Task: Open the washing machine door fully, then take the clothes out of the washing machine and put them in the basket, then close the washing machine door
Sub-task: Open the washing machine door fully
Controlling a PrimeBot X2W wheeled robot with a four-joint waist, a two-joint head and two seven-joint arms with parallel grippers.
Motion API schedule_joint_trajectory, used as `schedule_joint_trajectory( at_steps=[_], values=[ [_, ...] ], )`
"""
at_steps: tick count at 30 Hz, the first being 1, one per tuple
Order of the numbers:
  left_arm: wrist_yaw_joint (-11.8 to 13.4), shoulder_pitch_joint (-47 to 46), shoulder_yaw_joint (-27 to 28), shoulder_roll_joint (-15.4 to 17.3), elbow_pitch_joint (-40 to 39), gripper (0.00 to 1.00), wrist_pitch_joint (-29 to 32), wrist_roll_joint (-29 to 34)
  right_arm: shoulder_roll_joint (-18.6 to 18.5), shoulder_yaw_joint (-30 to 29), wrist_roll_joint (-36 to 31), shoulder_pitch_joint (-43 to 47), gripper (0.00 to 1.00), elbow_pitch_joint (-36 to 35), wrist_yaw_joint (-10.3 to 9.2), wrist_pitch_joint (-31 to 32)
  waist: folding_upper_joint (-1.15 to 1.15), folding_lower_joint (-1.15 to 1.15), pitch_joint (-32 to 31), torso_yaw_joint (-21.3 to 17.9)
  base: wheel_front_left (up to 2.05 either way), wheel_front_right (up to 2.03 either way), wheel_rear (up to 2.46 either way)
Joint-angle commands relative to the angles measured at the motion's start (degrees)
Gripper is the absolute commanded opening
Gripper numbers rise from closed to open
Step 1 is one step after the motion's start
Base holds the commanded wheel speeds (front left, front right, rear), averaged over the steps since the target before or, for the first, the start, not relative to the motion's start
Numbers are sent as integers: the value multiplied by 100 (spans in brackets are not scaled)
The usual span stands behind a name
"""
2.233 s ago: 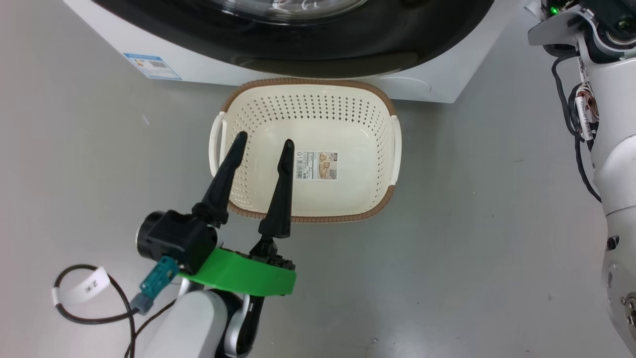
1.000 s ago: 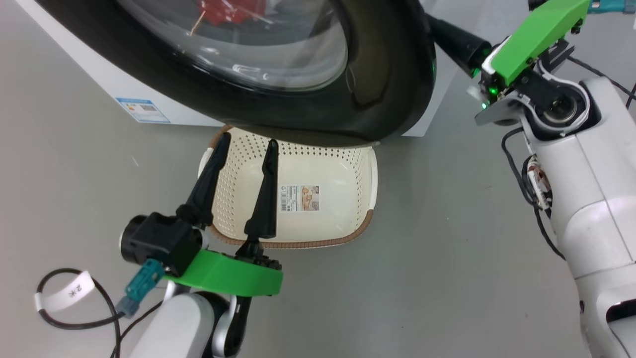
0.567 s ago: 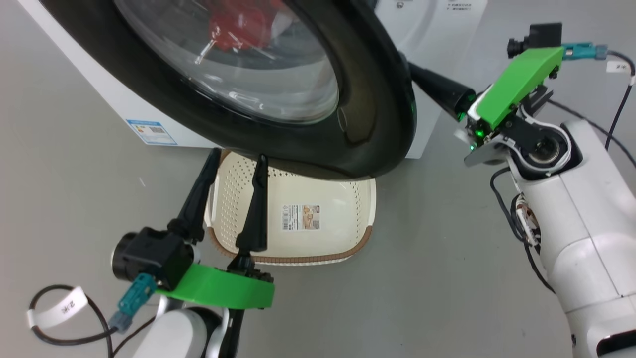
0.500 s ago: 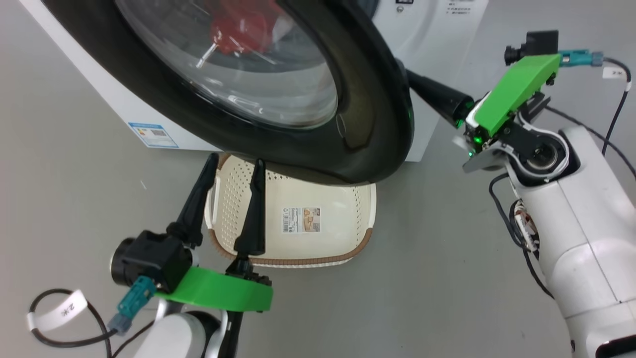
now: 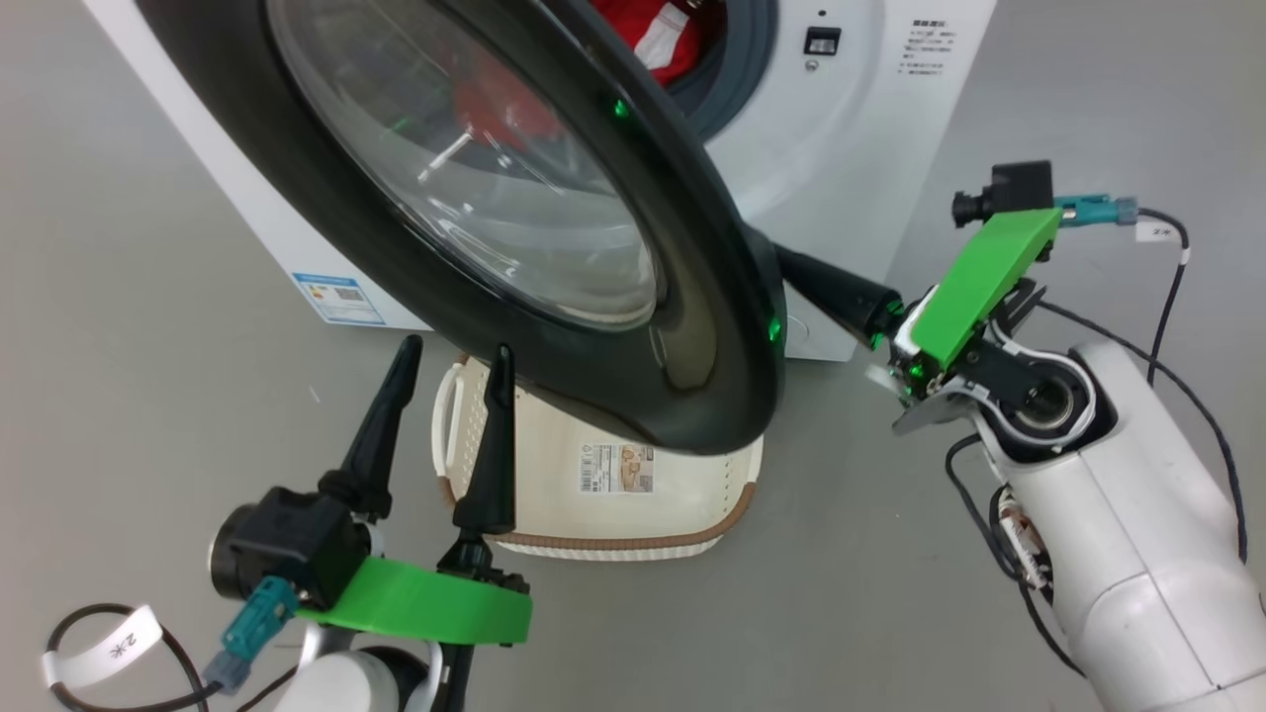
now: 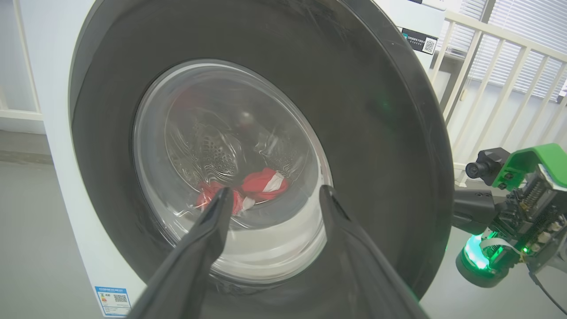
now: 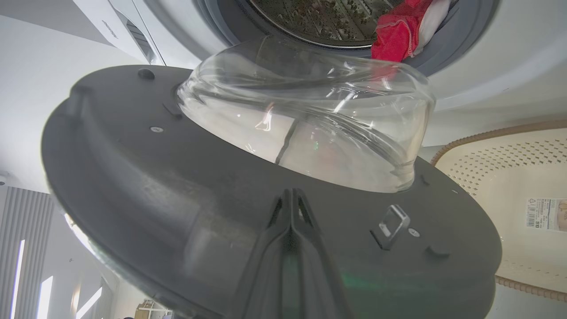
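The washing machine (image 5: 851,129) stands white at the back, and its glossy black door (image 5: 692,326) hangs part-way open over the basket (image 5: 613,544). Red and white clothes (image 5: 658,35) lie in the drum mouth and show behind the door glass (image 6: 261,181). My right gripper (image 5: 806,277) is shut with nothing in it, and reaches behind the door's free edge. In the right wrist view its tips (image 7: 291,195) rest against the door's inner face (image 7: 133,177), below the glass bowl. Near the basket's left side my left gripper (image 5: 455,348) stands open with nothing between its fingers, facing the door's front (image 6: 390,110).
Grey floor lies all around the machine. A blue label sticker (image 5: 341,297) marks the machine's lower front. A white railing (image 6: 487,57) runs to the machine's right. A tagged black cable (image 5: 99,643) loops by my left arm. The door latch hook (image 7: 392,221) juts from the inner face.
The head camera has tilted up, bringing the machine front into view. The door has swung further open with my shut right gripper behind its edge. My left gripper stays open.
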Motion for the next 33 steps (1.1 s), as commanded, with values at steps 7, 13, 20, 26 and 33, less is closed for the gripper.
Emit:
schedule_joint_trajectory(
  at_steps=[7, 13, 20, 26, 33],
  values=[
    [77, 94, 196, 119, -199, 100, 7, -82, 150, 383, 273, 255, 0, -407, 44, -70, 0, 0, -203, 277, 0, 0, 0],
    [126, 229, 223, 158, -241, 100, 2, -117, 150, 563, 376, 438, 0, -575, 44, -99, 0, 0, -346, 423, 0, 0, 0],
    [178, 365, 246, 207, -337, 100, 4, -144, 150, 740, 408, 685, 0, -791, 44, -82, 0, 0, -446, 544, 0, 0, 0],
    [205, 418, 233, 216, -405, 100, 10, -165, 145, 868, 427, 875, 0, -994, 44, -78, 0, 0, -453, 658, 0, 0, 0],
    [245, 443, 234, 232, -449, 100, 15, -177, 144, 1016, 487, 1014, 0, -1155, 44, -73, 0, 0, -448, 817, 0, 0, 0]
  ],
)
